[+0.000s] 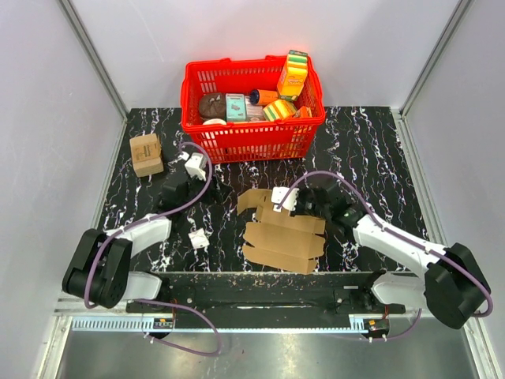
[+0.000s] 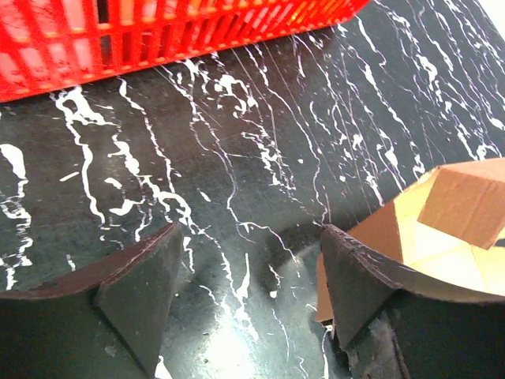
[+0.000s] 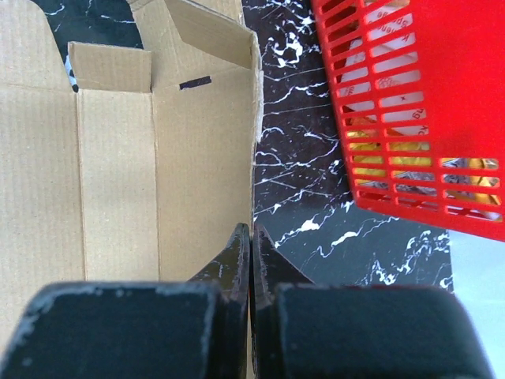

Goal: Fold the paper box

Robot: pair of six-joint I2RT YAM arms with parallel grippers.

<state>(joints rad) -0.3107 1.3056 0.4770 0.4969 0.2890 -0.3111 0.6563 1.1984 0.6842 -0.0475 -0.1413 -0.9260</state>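
Your paper box lies partly folded mid-table, its long axis slanting far-left to near-right. Left gripper jaws are apart beside it. Right gripper jaws are together at its edge. The tan carton's print is unreadable.

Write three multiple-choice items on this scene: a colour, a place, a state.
1. The slotted plastic basket is: A) red; B) green; C) blue.
2. The brown cardboard paper box lies: A) in that basket; B) on the black marbled table; C) on a shelf.
3. The left gripper is: A) open; B) shut on cardboard; C) shut on the basket.
A: its walls are bright red. B: it lies on the tabletop. A: its fingers stand apart.
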